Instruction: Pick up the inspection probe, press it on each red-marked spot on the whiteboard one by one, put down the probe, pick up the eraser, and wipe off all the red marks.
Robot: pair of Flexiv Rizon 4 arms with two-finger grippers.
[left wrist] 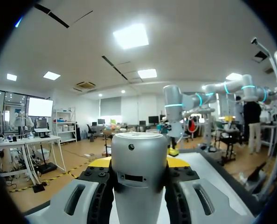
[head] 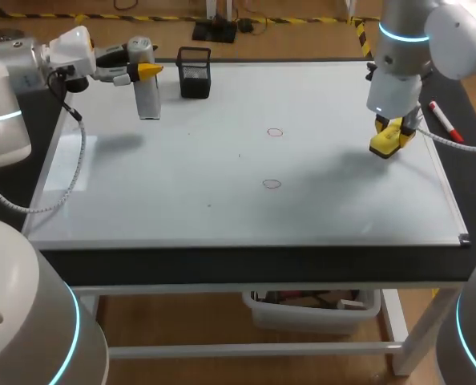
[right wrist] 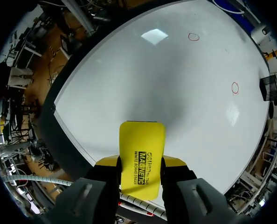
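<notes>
The inspection probe (head: 147, 87), a grey cylinder, is held upright in the air above the whiteboard's (head: 182, 200) back left part. My left gripper (head: 144, 70) is shut on its upper part. In the left wrist view the probe (left wrist: 139, 177) fills the gap in the left gripper (left wrist: 139, 164). My right gripper (head: 392, 135) is shut on the yellow eraser (head: 387, 143) and hangs a little above the board's right side. In the right wrist view the eraser (right wrist: 142, 154) sticks out ahead of the right gripper (right wrist: 141, 164). Two red circles (head: 275, 132) (head: 272, 184) are drawn mid-board, also seen as red circles (right wrist: 193, 36) (right wrist: 235, 87) ahead of the eraser.
A black mesh holder (head: 195, 72) stands at the back of the board, just right of the probe. A red marker (head: 445, 120) lies on the dark table strip beyond the board's right edge. My left arm's cable (head: 78, 160) hangs over the board's left edge.
</notes>
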